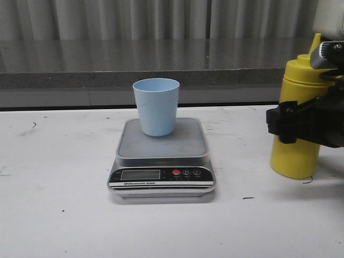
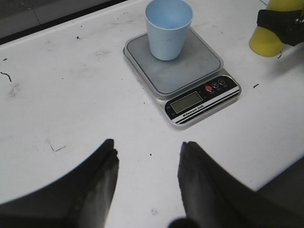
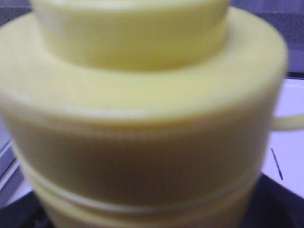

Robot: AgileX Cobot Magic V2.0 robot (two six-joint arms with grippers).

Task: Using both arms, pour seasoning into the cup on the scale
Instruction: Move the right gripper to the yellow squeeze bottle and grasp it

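Note:
The pale blue cup (image 1: 156, 107) stands upright on the grey platform of the scale (image 1: 161, 149), toward its back; its display is blank. The yellow seasoning bottle (image 1: 294, 156) stands upright on the table at the far right. My right gripper (image 1: 293, 122) is closing around its middle, one black finger across its front. In the right wrist view the bottle's ribbed cap (image 3: 142, 118) fills the frame and hides most of the fingers. My left gripper (image 2: 147, 152) is open and empty over bare table, well short of the scale (image 2: 190, 76) and cup (image 2: 167, 31). The bottle (image 2: 263, 42) shows there too.
A grey ledge (image 1: 107, 80) and corrugated wall run along the back of the white table (image 1: 54, 204). The table's near edge (image 2: 280, 173) shows in the left wrist view. Small dark marks dot the table top.

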